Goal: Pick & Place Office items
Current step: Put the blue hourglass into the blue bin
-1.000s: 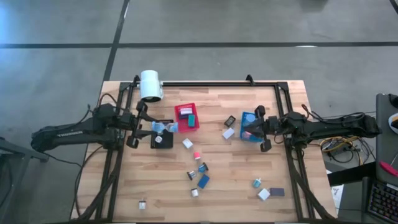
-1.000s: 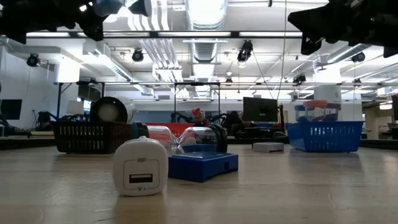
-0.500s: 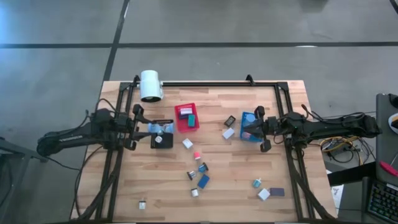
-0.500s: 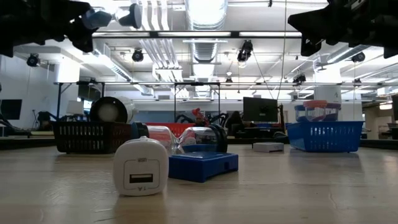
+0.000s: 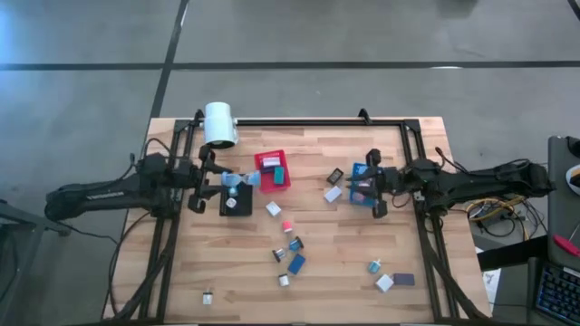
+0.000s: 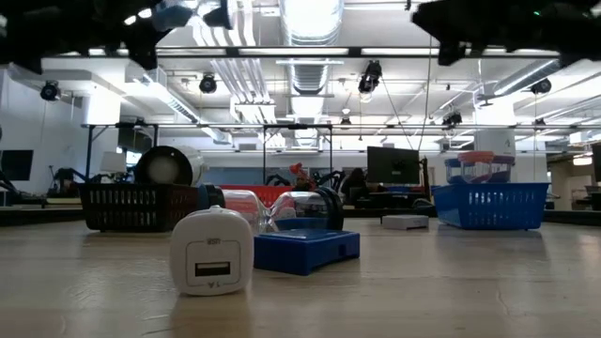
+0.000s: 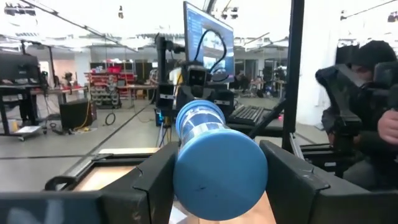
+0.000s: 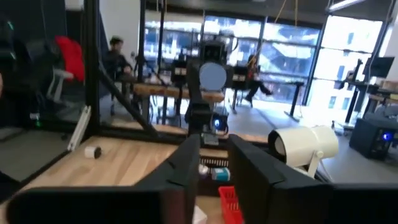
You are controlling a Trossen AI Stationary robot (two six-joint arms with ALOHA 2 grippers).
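The table [image 5: 362, 290] carries a white cylinder [image 5: 218, 124] at upper left. A red bin [image 5: 272, 170] at centre holds a teal piece; a blue bin [image 5: 362, 182] sits right, a black bin [image 5: 236, 203] left. The left gripper [image 5: 217, 186], above the black bin, clamps a blue-capped sand timer pointing lengthwise away from the wrist. The right gripper [image 5: 373, 186], fingers slightly parted and empty, hovers over the blue bin. Small items [image 5: 292, 258] lie scattered across the lower centre.

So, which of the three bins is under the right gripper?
The blue bin: the right gripper hovers over it, while the red bin and black bin lie nearer the left arm.
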